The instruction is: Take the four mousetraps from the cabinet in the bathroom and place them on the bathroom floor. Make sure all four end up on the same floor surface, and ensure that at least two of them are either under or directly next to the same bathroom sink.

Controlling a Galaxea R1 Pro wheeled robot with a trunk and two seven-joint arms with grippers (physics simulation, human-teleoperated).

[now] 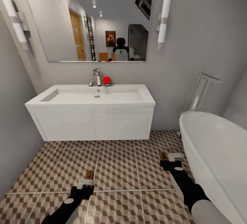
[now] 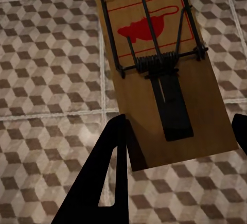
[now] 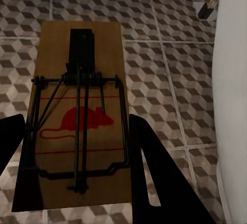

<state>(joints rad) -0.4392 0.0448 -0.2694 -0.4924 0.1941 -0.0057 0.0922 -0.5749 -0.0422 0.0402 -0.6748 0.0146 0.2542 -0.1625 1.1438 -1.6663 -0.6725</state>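
Facing me is the white bathroom sink (image 1: 91, 97) on its two-door vanity, with cube-patterned bathroom floor (image 1: 116, 169) in front of it. My left gripper (image 1: 85, 183) is shut on a tan mousetrap (image 1: 90, 175) and holds it above the tiles, in front of the vanity. The left wrist view has that mousetrap (image 2: 159, 69) close up between the black fingers (image 2: 105, 183), red mouse mark facing the camera. My right gripper (image 1: 172, 158) is shut on a second mousetrap (image 1: 163, 155) near the tub; the right wrist view has this mousetrap (image 3: 77, 116) between its fingers (image 3: 154, 177). The cabinet is in view.
A white bathtub (image 1: 219, 155) fills the right side, its wall (image 3: 231, 105) close beside my right gripper. A chrome floor tap (image 1: 202, 90) stands behind the tub. A grey wall closes the left. A chrome tap (image 1: 97, 76) and a red ball (image 1: 106, 80) sit on the sink.
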